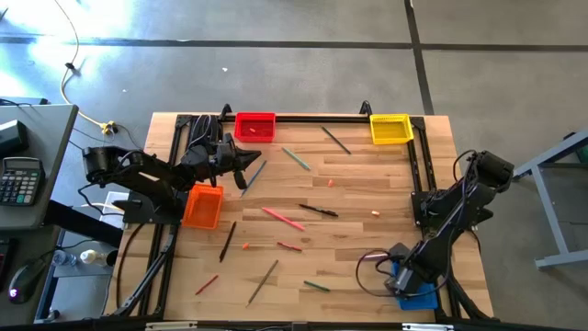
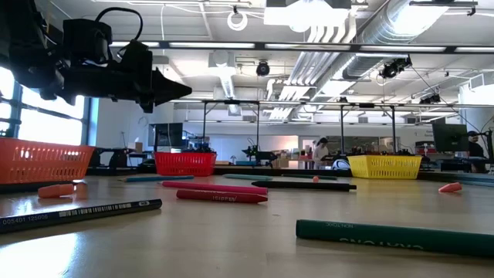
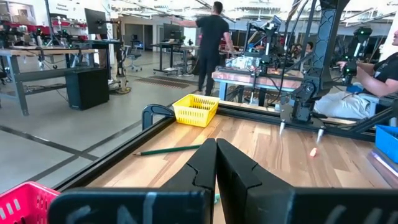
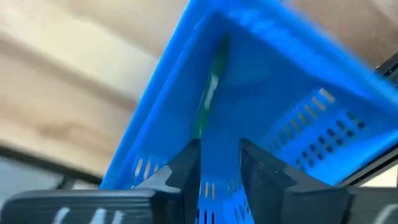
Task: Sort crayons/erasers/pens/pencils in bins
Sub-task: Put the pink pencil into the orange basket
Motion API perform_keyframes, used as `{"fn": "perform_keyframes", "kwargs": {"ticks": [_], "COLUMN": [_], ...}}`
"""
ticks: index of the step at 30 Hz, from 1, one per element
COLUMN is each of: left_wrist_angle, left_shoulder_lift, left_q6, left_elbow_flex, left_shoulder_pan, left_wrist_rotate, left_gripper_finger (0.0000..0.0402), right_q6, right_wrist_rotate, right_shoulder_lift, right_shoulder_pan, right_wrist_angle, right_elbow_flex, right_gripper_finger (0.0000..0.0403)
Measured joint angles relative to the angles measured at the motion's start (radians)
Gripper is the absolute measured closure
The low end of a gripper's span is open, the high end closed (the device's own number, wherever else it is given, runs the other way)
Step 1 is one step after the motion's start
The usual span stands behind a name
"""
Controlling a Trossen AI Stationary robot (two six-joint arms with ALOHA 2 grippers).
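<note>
My left gripper is shut and empty. It hangs above the table between the red bin and the orange bin, pointing toward the table's right; it also shows in the low view and in its own wrist view. My right gripper is open, pointing down into the blue bin at the near right corner. A green pencil lies in that bin below the fingers. The yellow bin stands at the far right.
Pens, pencils, crayons and erasers lie loose on the wood: a pink pen, a black pen, a blue pen, a green pencil, a brown pencil, a red crayon, an eraser. A black frame rims the table.
</note>
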Motion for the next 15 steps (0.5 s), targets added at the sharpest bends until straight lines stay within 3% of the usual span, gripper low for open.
{"fn": "perform_keyframes", "kwargs": {"ticks": [5, 9, 12, 15], "left_wrist_angle": [0.000, 0.002, 0.002, 0.002], "left_shoulder_lift": [0.000, 0.000, 0.000, 0.000], "left_q6": [0.000, 0.000, 0.000, 0.000], "left_elbow_flex": [0.000, 0.000, 0.000, 0.000], "left_shoulder_pan": [0.000, 0.000, 0.000, 0.000], "left_wrist_rotate": [0.000, 0.000, 0.000, 0.000], "left_gripper_finger": [0.0401, 0.0401, 0.0401, 0.0401], "right_q6": [-0.061, -0.138, -0.229, -0.345], "right_wrist_rotate": [-0.095, -0.087, 0.007, 0.177], "right_shoulder_lift": [0.000, 0.000, -0.003, -0.024], "right_shoulder_pan": [-0.018, -0.050, -0.075, -0.106], "right_wrist_angle": [-0.055, -0.172, -0.250, -0.283], "right_elbow_flex": [0.079, 0.166, 0.222, 0.235], "right_gripper_finger": [0.0323, 0.0370, 0.0397, 0.0395]}}
